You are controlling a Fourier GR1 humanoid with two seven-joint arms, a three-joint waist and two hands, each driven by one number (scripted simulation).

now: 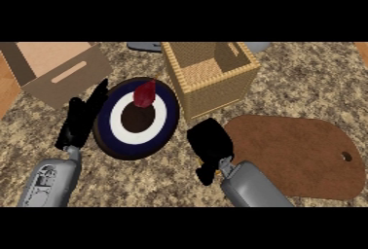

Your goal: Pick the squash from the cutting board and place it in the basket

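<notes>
squash unseen, cutting board [302, 155] bare: right hand [210, 143], curled at board's 9 o'clock, probably encloses it; judged firm, smooth-skinned, so wrap mid-body; left hand [81, 119] straight-fingered at 9 o'clock of plate [162, 137].

Single head view; looks steeply down onto counter [309, 92], fairly near.

Woven basket [215, 92] stands upright behind flat brown cutting board [295, 155].

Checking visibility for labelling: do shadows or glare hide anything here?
Head view: lighting is even, no glare on the plate; the basket has one darker inner wall; the black right hand shows little shading, its curled fingers likely hiding the squash.
</notes>
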